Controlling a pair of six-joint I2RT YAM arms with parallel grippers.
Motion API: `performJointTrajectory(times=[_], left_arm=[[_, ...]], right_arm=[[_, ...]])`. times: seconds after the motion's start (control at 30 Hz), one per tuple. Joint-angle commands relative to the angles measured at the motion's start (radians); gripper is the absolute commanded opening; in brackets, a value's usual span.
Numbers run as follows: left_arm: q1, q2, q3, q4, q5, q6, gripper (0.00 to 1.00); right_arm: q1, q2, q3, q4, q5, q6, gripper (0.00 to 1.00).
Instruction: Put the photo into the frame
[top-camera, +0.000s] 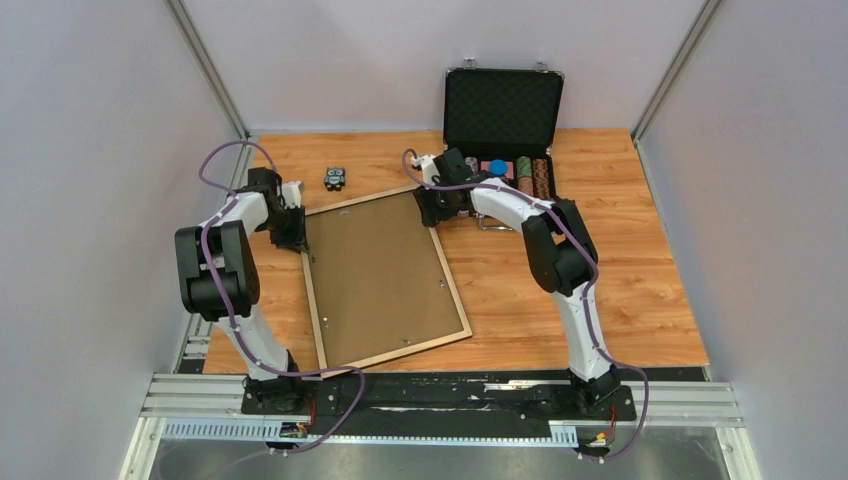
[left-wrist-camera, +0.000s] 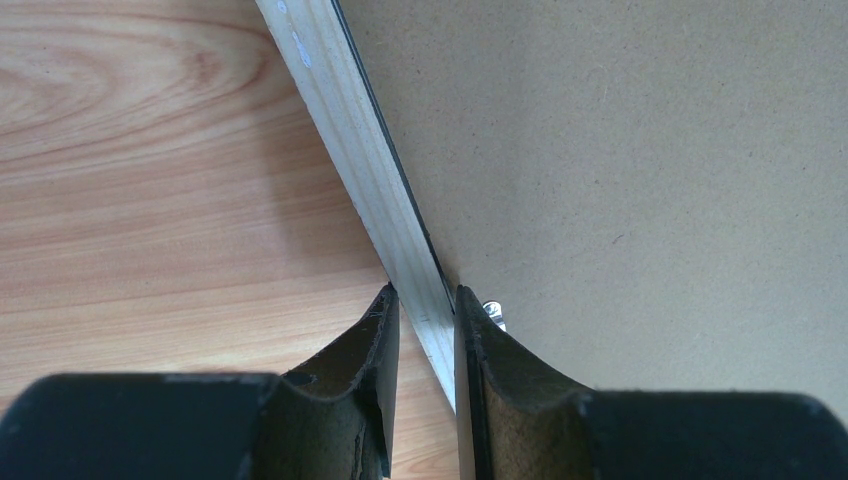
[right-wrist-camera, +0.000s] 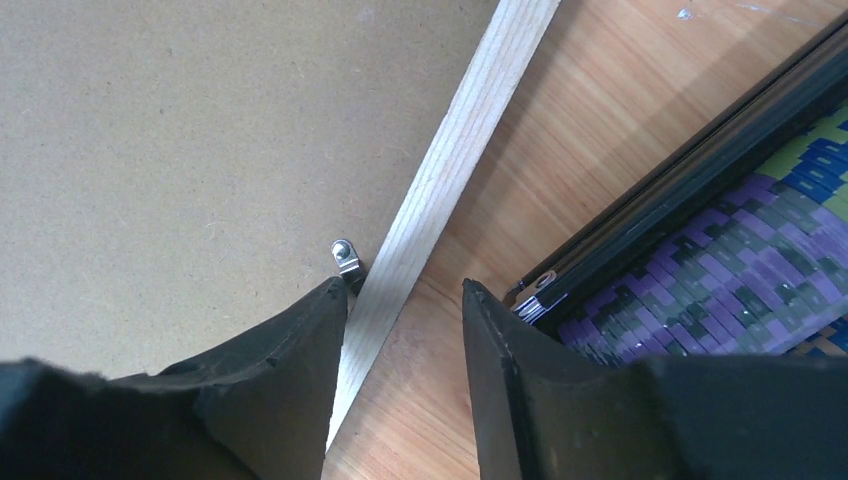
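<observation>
The frame (top-camera: 452, 285) lies flat on the wooden table, light wood side up, with a brown hardboard backing panel (top-camera: 385, 275) inside it. The photo is not in view. My left gripper (top-camera: 290, 233) is at the frame's far left corner. In the left wrist view it (left-wrist-camera: 425, 292) is shut on the pale wood rail (left-wrist-camera: 360, 150), one finger on each side. My right gripper (top-camera: 431, 210) is at the far right corner. In the right wrist view it (right-wrist-camera: 405, 285) is open, with the rail (right-wrist-camera: 460, 150) running between the jaws along its left finger and bare table between the rail and the right finger.
An open black chip case (top-camera: 503, 110) stands at the back, just right of my right gripper, and its edge and chips show in the right wrist view (right-wrist-camera: 700, 260). A small blue-black object (top-camera: 335, 178) lies behind the frame. A metal clip (right-wrist-camera: 346, 255) sits on the backing.
</observation>
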Motion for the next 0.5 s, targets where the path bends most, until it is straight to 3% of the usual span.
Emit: performJointTrajectory(times=[0.0,0.47], left_arm=[[0.004,0.024,0.015,0.022,0.019,0.039,0.24],[0.005,0.034,0.024,0.011,0.031,0.040,0.23]], right_arm=[[-0.004,-0.026,0.012,0.016,0.016,-0.031,0.47],[0.009,0.012,0.029,0.042,0.013,-0.048,0.32]])
